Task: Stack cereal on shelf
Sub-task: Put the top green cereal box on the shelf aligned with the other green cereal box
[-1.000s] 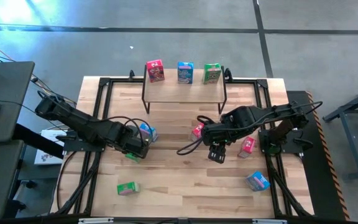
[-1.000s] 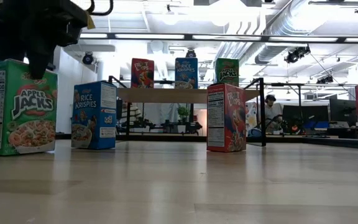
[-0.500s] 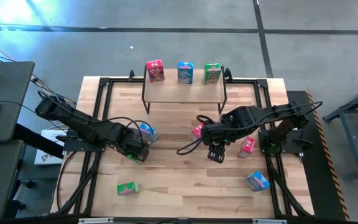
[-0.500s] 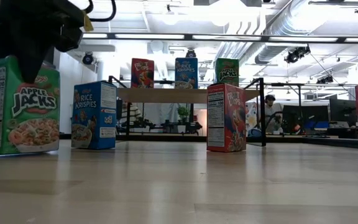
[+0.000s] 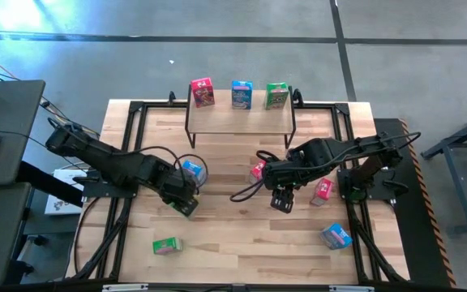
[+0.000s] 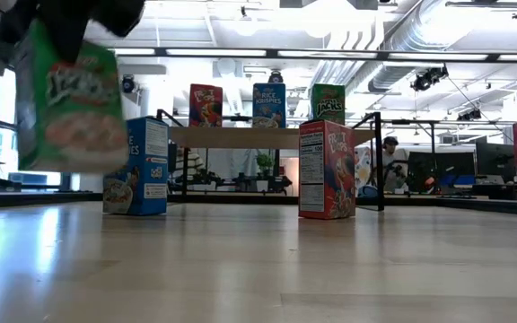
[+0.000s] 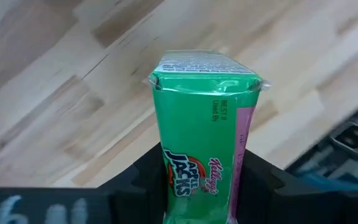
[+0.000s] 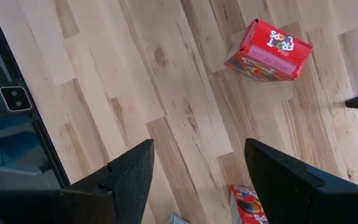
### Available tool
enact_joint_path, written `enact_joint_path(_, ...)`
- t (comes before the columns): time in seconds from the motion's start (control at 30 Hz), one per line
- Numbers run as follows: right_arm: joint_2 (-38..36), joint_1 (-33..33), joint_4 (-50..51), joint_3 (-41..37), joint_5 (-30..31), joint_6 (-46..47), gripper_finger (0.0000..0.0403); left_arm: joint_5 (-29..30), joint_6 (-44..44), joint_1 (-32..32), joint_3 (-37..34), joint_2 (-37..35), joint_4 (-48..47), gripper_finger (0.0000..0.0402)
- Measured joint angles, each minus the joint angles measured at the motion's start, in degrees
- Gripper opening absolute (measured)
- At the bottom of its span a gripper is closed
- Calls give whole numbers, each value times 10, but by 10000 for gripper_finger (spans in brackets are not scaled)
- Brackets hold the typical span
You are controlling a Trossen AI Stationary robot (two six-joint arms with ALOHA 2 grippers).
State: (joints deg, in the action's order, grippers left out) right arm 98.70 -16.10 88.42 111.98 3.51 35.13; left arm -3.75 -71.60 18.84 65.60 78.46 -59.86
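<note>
The left end effector (image 7: pixel 197 186) is clamped on a green cereal box (image 7: pixel 205 118), lifted clear of the surface (image 5: pixel 233 235). Just beside it stands a blue box (image 5: pixel 190 170). On the shelf (image 5: pixel 242 119) three boxes stand in a row: red (image 5: pixel 203 92), blue (image 5: pixel 242 93), green (image 5: pixel 276 95). The high view shows nine boxes: three red-pink, three blue, three green. The right end effector (image 8: pixel 194 180) hangs at mid-surface, fingers apart and holding nothing, with a red box (image 8: pixel 267 51) nearby.

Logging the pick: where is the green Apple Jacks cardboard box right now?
The green Apple Jacks cardboard box is clamped in the left gripper, lifted off the table's left half beside the blue Rice Krispies box.
</note>
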Motion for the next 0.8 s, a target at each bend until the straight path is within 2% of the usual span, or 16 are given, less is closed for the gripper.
enact_joint_path(0.13, 0, 0, 0, 0, -2, -42, 243, 5, 60, -8, 43, 0, 1, 127)
enact_joint_path(0.43, 0, 0, -35, 0, -12, -56, 243, 21, 196, -41, 125, 0, 0, 127)
enact_joint_path(0.8, 0, 1, -106, 0, 11, -67, 243, 21, 390, -84, 159, 0, -3, 127)
